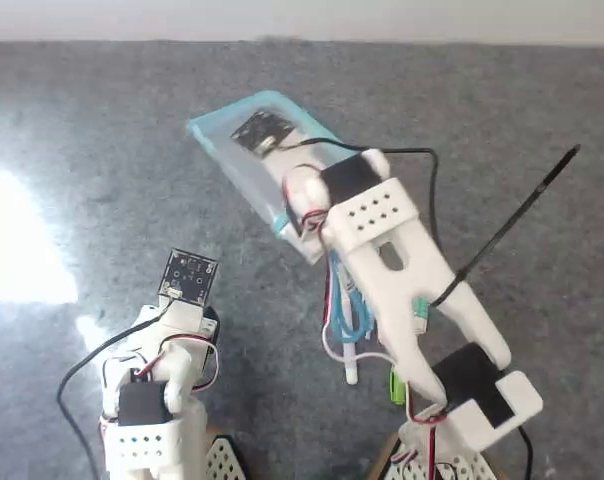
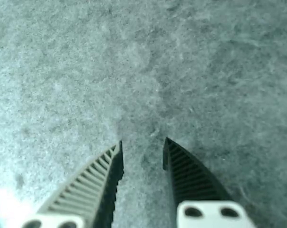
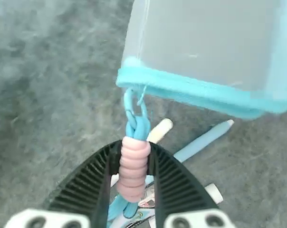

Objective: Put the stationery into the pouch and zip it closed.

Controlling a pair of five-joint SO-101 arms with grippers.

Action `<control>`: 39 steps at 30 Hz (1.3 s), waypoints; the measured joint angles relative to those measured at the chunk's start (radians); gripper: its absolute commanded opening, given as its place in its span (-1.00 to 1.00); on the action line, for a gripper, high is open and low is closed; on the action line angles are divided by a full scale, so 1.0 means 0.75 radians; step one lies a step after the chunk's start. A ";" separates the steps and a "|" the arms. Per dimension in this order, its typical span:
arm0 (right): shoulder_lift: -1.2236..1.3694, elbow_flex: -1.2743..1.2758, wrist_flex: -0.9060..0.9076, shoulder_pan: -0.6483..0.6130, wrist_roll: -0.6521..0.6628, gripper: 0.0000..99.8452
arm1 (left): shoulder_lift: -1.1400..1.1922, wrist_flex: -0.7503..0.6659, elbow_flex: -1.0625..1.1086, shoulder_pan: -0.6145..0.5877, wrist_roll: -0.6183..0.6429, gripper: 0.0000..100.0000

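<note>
Right now the right gripper [image 3: 132, 145] is clenching its two black ribbed fingers [image 3: 89, 178] on the pink ribbed zipper pull [image 3: 132, 173], which is sitting upright in the gap between them and poking out past the fingertips. A light-blue cord [image 3: 134, 118] is running from the pull, straight ahead of the fingertips, to the corner of the translucent pouch [image 3: 200, 42], where it is meeting the pouch's light-blue trim. The pouch is just beyond the fingertips, its corner held up off the grey speckled table [image 2: 191, 57].

A pale blue pen [image 3: 203, 138] and a cream-tipped pen [image 3: 161, 128] are lying on the table outside the pouch, off to one side of the fingers and close to the trimmed edge. Whether they are touching the pouch, I cannot tell. In the high view, the right arm is stretching over these pens toward the near end of the pouch.

The left gripper [image 2: 143, 141] is hanging well apart from the pouch with its fingers spread and gripping nothing. Bare table is showing between them and ahead of their tips.
</note>
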 measured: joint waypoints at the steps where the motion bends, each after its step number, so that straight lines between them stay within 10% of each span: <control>1: -0.016 -0.008 0.012 -0.014 0.002 -0.98 | 0.000 0.000 0.000 0.000 0.000 -0.73; 10: -0.153 -0.121 0.121 -0.031 0.070 -0.98 | 0.000 -0.016 0.000 0.027 -0.012 -0.65; 17: -0.174 -0.121 0.131 -0.029 0.059 -0.98 | 0.000 -0.391 -0.033 -0.299 -0.203 -0.65; 22: -0.323 -0.076 -0.027 -0.047 -0.020 -0.98 | 0.000 -0.446 -0.264 -0.362 -0.049 -0.58; 39: -0.845 0.689 -0.585 -0.117 -0.059 -0.98 | 0.698 -0.133 -1.123 0.219 0.325 -0.28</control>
